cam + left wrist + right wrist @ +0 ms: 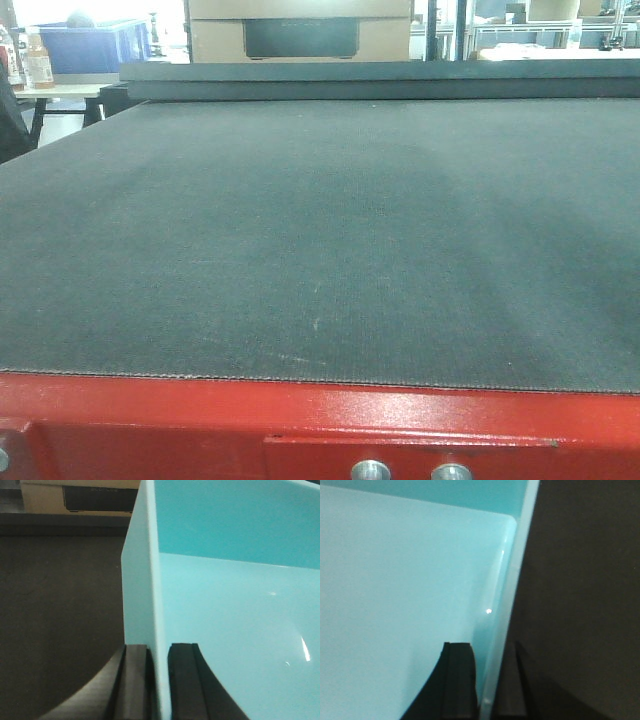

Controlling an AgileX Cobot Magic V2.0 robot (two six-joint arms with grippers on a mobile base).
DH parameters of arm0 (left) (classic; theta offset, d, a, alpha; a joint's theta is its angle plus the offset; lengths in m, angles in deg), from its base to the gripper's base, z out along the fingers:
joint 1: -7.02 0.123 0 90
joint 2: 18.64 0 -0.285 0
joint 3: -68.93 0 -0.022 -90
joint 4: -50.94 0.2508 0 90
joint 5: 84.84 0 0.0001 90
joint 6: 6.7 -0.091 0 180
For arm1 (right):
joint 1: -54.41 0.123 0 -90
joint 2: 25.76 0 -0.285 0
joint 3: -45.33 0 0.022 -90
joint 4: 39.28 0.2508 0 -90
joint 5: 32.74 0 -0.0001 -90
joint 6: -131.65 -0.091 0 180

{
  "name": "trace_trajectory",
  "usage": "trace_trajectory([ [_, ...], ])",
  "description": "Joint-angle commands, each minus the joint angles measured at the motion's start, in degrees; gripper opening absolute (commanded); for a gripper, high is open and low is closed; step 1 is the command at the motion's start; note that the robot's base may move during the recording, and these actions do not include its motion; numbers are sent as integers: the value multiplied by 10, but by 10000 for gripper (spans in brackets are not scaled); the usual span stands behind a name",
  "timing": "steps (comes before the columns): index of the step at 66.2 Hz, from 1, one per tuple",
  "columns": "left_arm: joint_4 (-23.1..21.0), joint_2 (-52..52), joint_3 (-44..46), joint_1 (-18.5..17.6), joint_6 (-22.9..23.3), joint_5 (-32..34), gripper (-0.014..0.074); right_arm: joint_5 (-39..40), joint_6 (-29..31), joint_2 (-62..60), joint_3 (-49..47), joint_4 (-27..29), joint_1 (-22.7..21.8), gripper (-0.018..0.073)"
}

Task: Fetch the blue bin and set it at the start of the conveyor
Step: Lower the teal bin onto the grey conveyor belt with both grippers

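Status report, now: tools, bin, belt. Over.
Left tool clamps blue bin wall. Right tool clamps opposite wall. Bin absent from front view; conveyor start bare ahead.

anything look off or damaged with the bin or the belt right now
Nothing stands out. What shows of the blue bin is clean and uncracked, one wall pinched by the left gripper, another by the right gripper. The conveyor belt has only faint scuffs.

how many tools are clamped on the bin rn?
2: the left tool pinches the bin on its left wall, one finger inside and one outside; the right tool does the same on its right wall. Neither shows in the front view.
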Motion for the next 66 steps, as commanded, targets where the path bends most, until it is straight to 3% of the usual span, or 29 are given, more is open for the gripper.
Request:
trace_trajectory([
  [1, -8, 12, 6, -2, 3, 31, -111, 37, 16, -6, -5, -4, -4, -151],
  [16, -9, -11, 2, -2, 3, -82, -111, -19, 21, 4, -3, -30, -5, -151],
  [24, -9, -41, -19, -2, 3, -95, -111, -42, 21, 36, -2, -35, -9, -151],
  [51, -7, -115, -157, -2, 3, 44, -111, 2, 22, 175, 8, -41, -9, -151],
  [66, 18, -161, -163, -2, 3, 52, -109, 3, 22, 234, 8, -41, -9, -133],
])
